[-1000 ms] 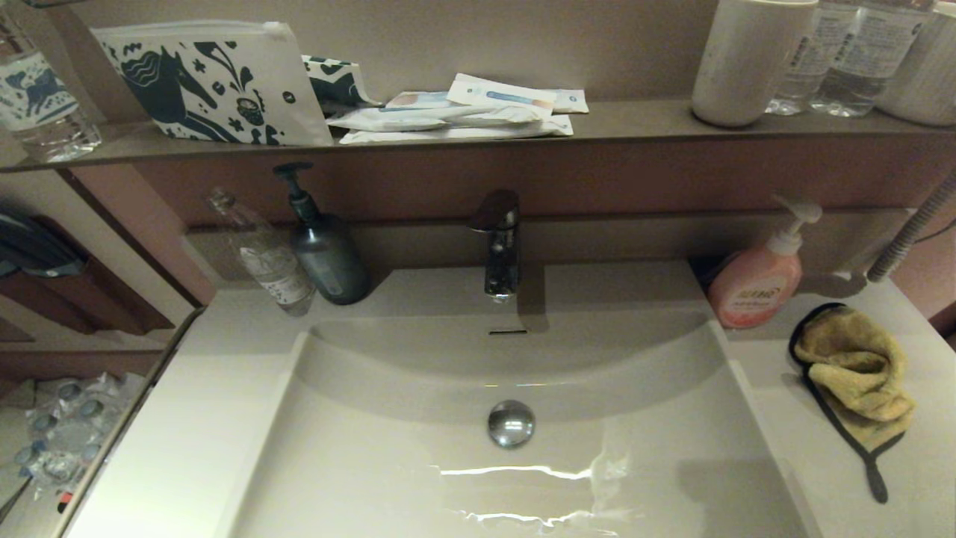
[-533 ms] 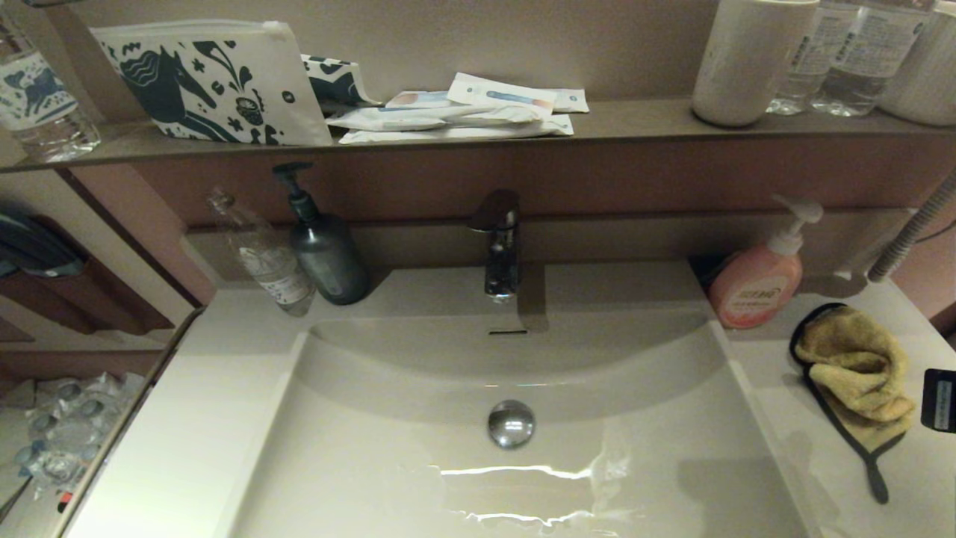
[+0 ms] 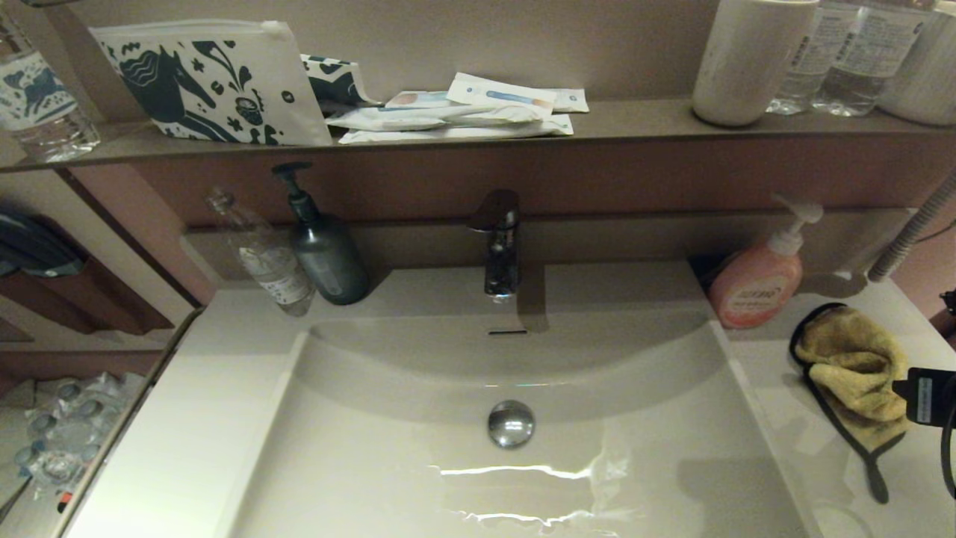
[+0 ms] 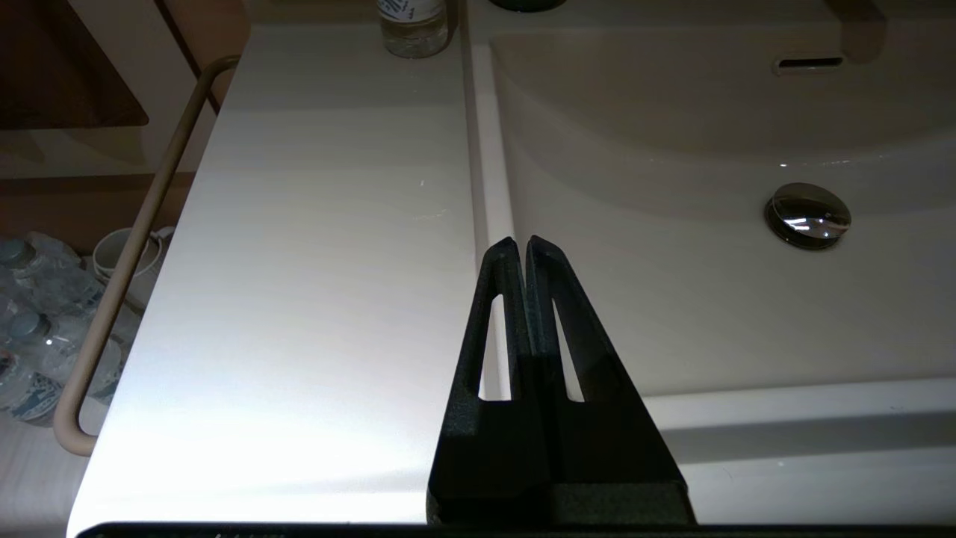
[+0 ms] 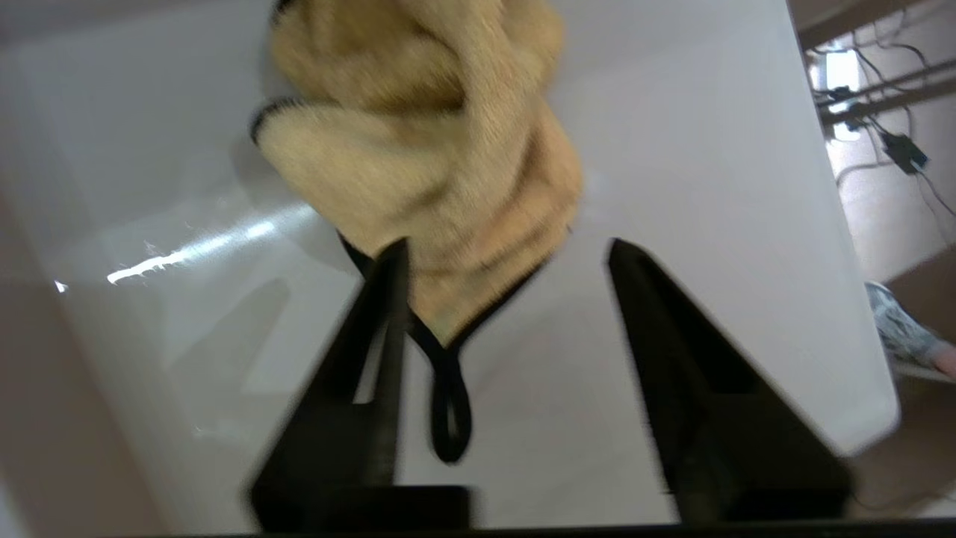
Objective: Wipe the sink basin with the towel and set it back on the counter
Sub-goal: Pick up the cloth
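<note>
1. Right gripper [image 5: 508,250] is held above the towel [image 3: 851,373], fingers spread apart, nothing gripped.
2. Towel is seen crumpled on the counter [image 3: 777,418], right of the sink basin [image 3: 418,448].
3. Left gripper [image 4: 520,246] is parked, fingers pressed together.

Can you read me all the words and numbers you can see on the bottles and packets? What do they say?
None can be read for sure.
Pink soap bottle: a label with letters, too blurred to read.
Clear bottle by the dark pump bottle: label print too small.
White packets on the shelf: print too small.
Water bottles at the shelf's right end: labels too small.
Pouch: only a horse picture, no words.
</note>
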Controlling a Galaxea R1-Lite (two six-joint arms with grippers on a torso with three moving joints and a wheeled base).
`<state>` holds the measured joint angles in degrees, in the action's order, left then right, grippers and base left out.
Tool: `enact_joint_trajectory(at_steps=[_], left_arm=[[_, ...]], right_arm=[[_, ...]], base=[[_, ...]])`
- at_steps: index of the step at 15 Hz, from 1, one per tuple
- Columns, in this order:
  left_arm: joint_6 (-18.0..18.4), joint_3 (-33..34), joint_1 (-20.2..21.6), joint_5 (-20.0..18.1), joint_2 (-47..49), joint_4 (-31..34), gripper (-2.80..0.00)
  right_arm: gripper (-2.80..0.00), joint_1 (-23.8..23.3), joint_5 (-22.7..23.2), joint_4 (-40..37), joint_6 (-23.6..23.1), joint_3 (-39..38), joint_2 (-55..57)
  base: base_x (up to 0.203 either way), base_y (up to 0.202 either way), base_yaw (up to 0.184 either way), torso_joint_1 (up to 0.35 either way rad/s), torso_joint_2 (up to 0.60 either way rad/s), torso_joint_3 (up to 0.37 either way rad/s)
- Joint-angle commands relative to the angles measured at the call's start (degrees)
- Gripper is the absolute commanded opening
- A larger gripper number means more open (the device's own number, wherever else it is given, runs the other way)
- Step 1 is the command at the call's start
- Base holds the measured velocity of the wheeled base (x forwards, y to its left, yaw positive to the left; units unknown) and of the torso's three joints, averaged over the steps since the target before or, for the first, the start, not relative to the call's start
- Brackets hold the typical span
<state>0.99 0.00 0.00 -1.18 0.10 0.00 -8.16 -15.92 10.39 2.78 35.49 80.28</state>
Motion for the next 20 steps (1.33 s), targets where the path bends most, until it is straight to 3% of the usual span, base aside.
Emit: enact_joint_trajectory(at_steps=[1, 3, 10, 13, 15, 20], left_arm=[[0.0, 0.0, 0.0, 0.0, 0.1, 0.0, -2.8], [0.0, 0.0, 0.0, 0.0, 0.1, 0.0, -2.8], [0.0, 0.0, 0.0, 0.0, 0.1, 0.0, -2.8], [0.1, 0.0, 0.0, 0.0, 0.1, 0.0, -2.8], [0.0, 0.0, 0.0, 0.0, 0.1, 0.0, -2.8], [0.0, 0.0, 0.0, 0.0, 0.1, 0.0, -2.8]], right_arm=[[0.0, -0.1, 0.7, 0.1, 0.0, 0.9, 1.0], [0.0, -0.8, 5.7, 0.0, -1.3, 2.1, 1.4], [0.0, -7.5, 9.9, 0.1, -3.3, 7.2, 11.4], [0.0, -7.8, 11.2, 0.3, -3.0, 8.4, 14.8], [0.0, -7.8, 15.7, 2.0, -3.0, 8.6, 16.4], [0.0, -7.6, 16.6, 10.1, -3.3, 9.8, 22.9]], base=[[0.0, 0.0, 0.0, 0.0, 0.0, 0.0], [0.0, 0.0, 0.0, 0.0, 0.0, 0.0], [0.0, 0.0, 0.0, 0.0, 0.0, 0.0], [0.0, 0.0, 0.0, 0.0, 0.0, 0.0], [0.0, 0.0, 0.0, 0.0, 0.0, 0.0], [0.0, 0.0, 0.0, 0.0, 0.0, 0.0]])
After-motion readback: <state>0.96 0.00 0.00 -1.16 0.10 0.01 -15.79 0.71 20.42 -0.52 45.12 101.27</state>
